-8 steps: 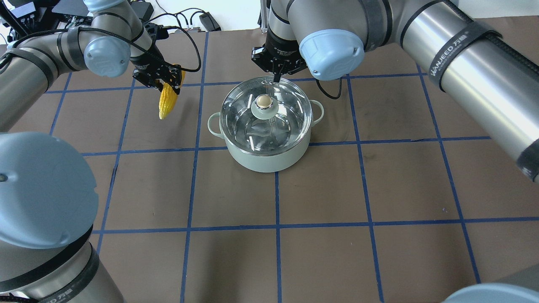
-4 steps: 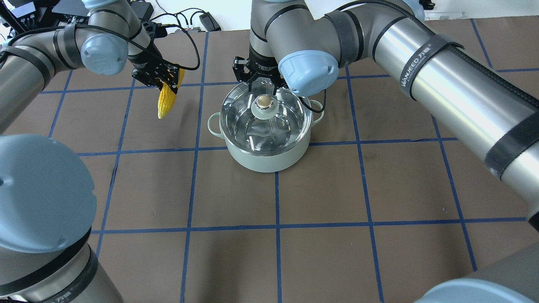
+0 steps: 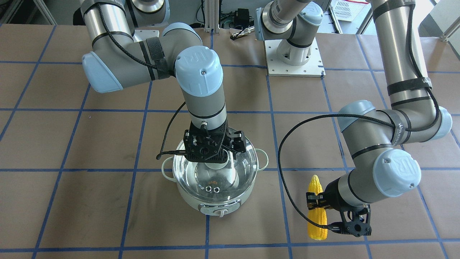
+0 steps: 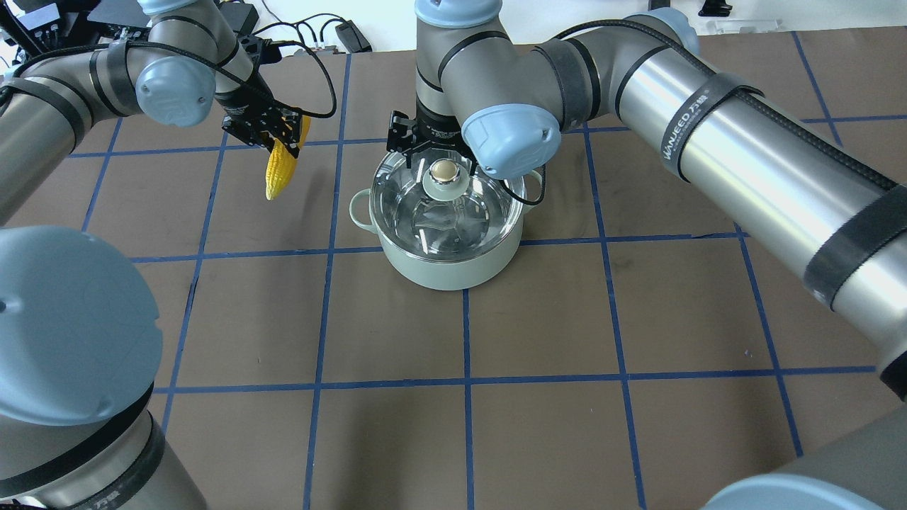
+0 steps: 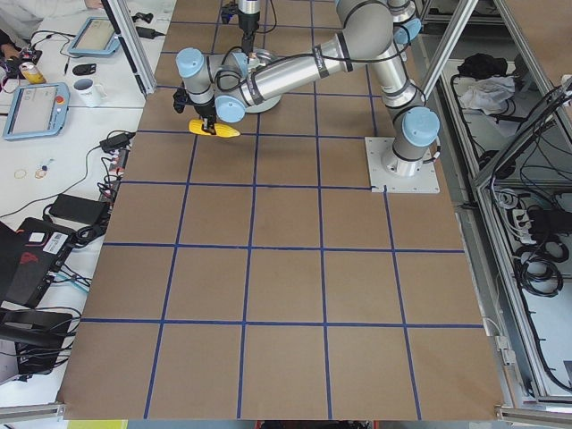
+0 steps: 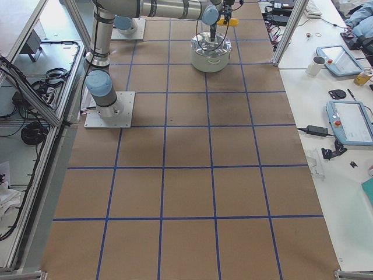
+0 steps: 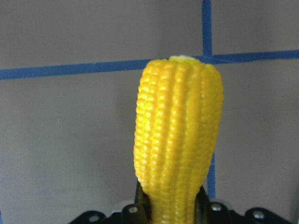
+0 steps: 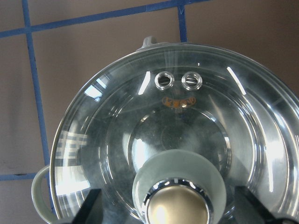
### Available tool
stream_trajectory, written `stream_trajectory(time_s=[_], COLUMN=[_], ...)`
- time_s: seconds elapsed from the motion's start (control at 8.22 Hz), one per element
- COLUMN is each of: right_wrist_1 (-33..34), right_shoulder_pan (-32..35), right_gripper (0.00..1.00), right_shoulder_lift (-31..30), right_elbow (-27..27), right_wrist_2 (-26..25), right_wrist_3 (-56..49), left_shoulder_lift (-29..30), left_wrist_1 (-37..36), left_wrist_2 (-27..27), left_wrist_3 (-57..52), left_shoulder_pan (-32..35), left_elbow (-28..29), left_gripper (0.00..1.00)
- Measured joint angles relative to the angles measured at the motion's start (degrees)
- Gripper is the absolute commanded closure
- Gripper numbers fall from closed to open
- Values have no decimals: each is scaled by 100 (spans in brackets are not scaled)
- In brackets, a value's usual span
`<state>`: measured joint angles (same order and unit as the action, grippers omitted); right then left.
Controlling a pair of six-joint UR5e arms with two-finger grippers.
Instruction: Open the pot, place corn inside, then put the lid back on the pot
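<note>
The mint-green pot (image 4: 446,265) stands mid-table with the glass lid (image 4: 418,212) on it. My right gripper (image 4: 441,152) hangs just above the lid's beige knob (image 4: 445,170). It is open, with its jaws on either side of the knob and apart from it. In the right wrist view the knob (image 8: 176,205) sits between the two fingers (image 8: 88,207). The front view shows the pot (image 3: 219,201) with its control knob toward the camera. My left gripper (image 4: 273,138) is shut on the yellow corn (image 4: 280,170) and holds it above the table, left of the pot. The corn also shows in the front view (image 3: 317,212) and the left wrist view (image 7: 177,140).
The brown table (image 4: 538,319) has a blue tape grid. Cables and electronics (image 4: 340,32) lie at its far edge. The white base plate (image 3: 294,57) of the left arm is bolted near the robot side.
My right arm has swung down and a little left in the overhead view, from beyond the lid's far rim to over the lid's knob. My left arm with the corn has barely moved.
</note>
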<state>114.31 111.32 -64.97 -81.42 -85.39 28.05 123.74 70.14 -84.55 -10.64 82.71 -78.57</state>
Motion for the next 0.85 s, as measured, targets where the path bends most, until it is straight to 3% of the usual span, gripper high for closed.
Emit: stream_trajectory(time_s=[0.12, 0.49, 0.85], right_wrist_1=[0, -1, -27], right_shoulder_pan=[2, 4, -2], right_gripper=[58, 79, 81], right_shoulder_lift=[6, 17, 17], right_elbow=[-14, -22, 33], right_wrist_2=[-58, -139, -142], right_wrist_3=[-18, -105, -198], left_shoulder_lift=[0, 12, 13], left_wrist_1=[0, -4, -8], left_wrist_2=[4, 8, 9], left_wrist_3=[0, 0, 0], left_shoulder_pan=[0, 0, 7], left_elbow=[0, 0, 0], left_gripper=[100, 100, 100])
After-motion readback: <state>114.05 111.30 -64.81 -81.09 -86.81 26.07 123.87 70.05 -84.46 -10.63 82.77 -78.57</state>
